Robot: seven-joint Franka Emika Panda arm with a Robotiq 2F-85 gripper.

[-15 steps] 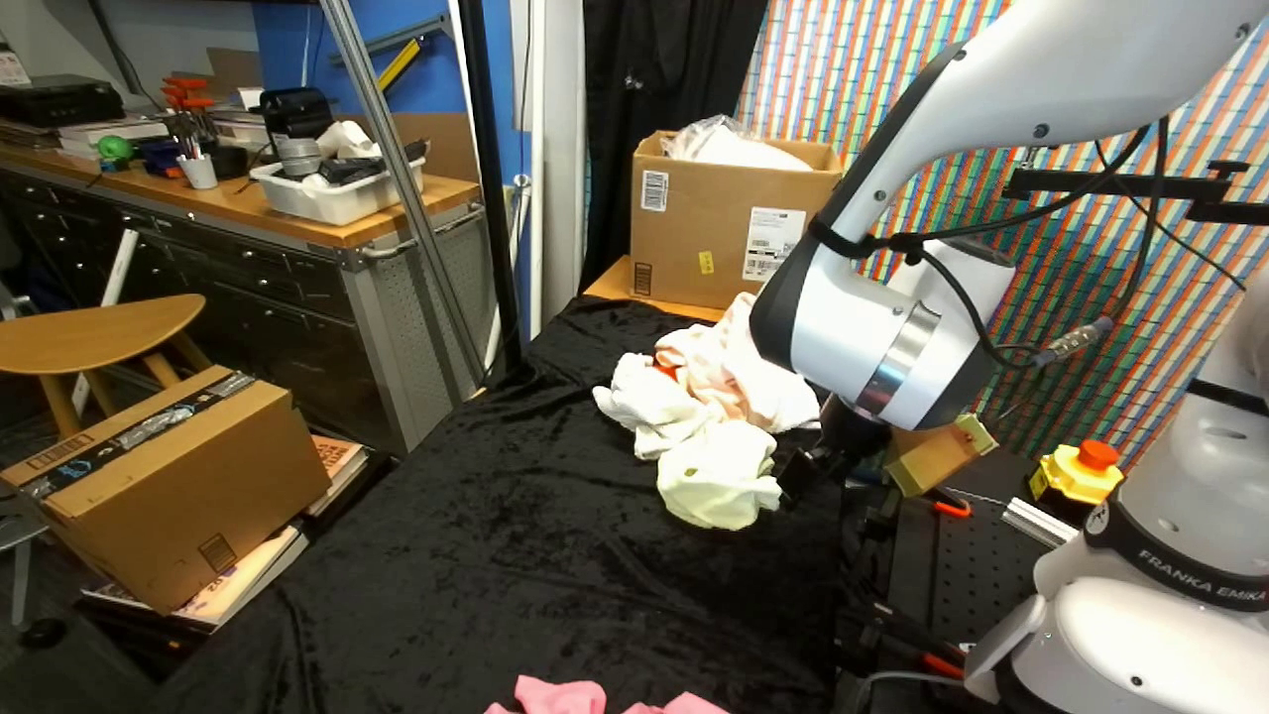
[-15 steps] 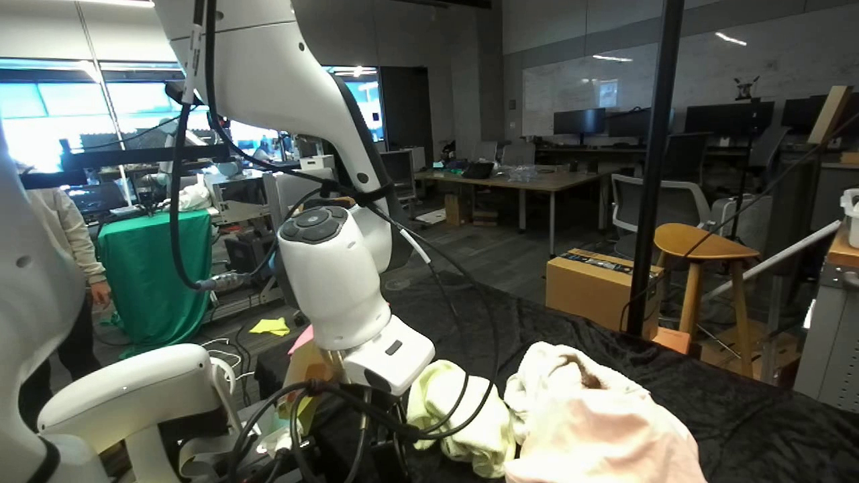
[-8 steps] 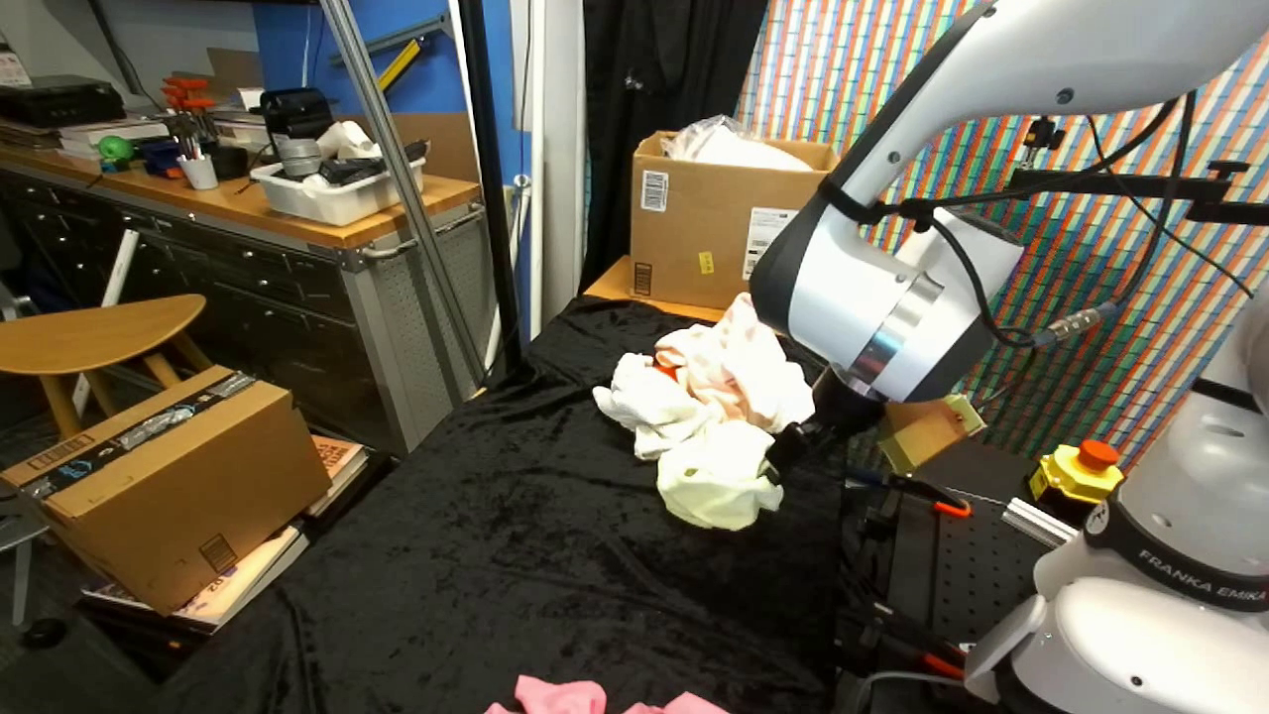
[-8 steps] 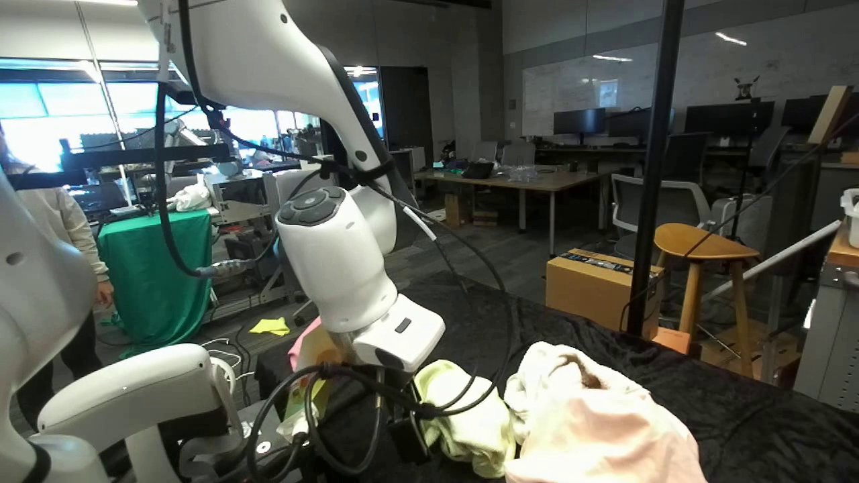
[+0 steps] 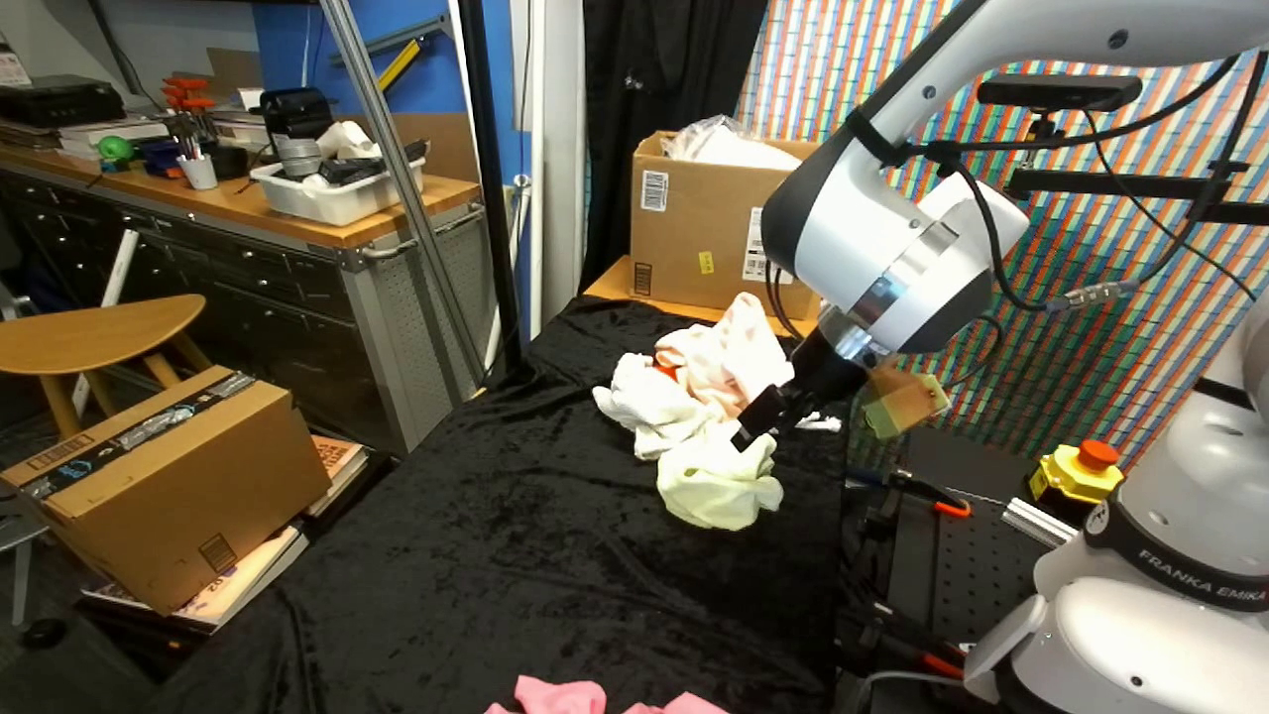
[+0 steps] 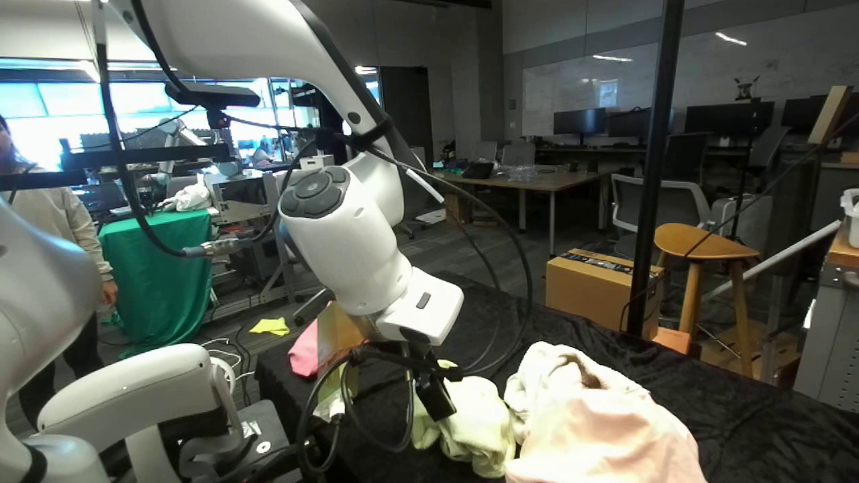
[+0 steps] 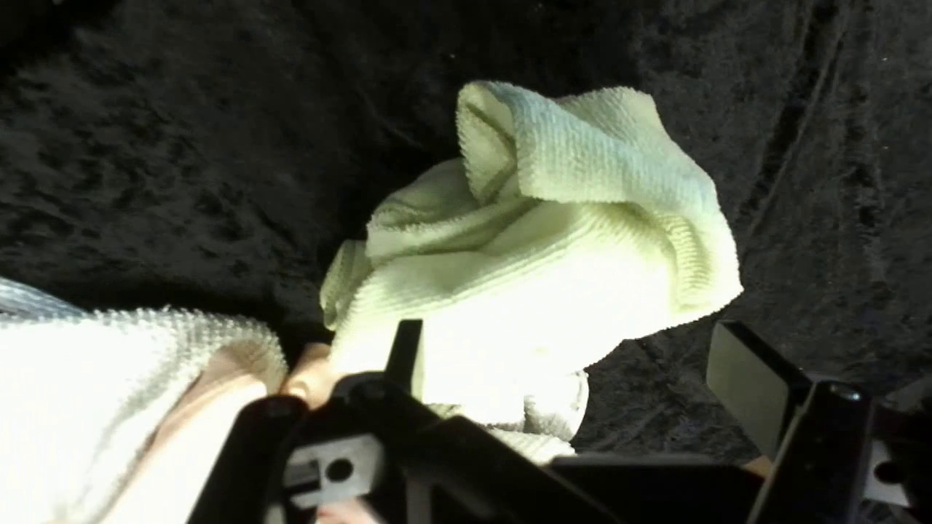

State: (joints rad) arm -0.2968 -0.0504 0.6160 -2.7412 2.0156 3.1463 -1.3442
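Okay, end effector (image 7: 571,356) stood wide open, nothing in its grip, fingers (image 7: 750,386) spread above a pale yellow cloth (image 7: 531,284). Contact: couldn't tell — tips overlapped the cloth in both exterior views, no clear gap or touch. Cloth sat crumpled on the black-draped surface (image 5: 545,565), up against a white cloth (image 5: 644,397), with a pale pink cloth (image 6: 604,436) bunched beside that.

Handling, my read: light, soft, limp, nothing fragile. Ribbed, towel-like weave looked grippy rather than slippery, so a modest squeeze seemed enough. No stiffness to work against — a push would likely have just squashed it, and anything outside the pinch would have sagged.

Saw 2 candidate holds: the middle ridge (image 7: 473,280) and the folded flap (image 7: 590,160) at the far end in the wrist view. Flap looked easier to straddle but thin. Ridge seemed better: more layers, closer to the fingers, less apt to slip out than 1 loose edge. Watch-out: a low bite toward the white cloth could have caught 2 cloths.
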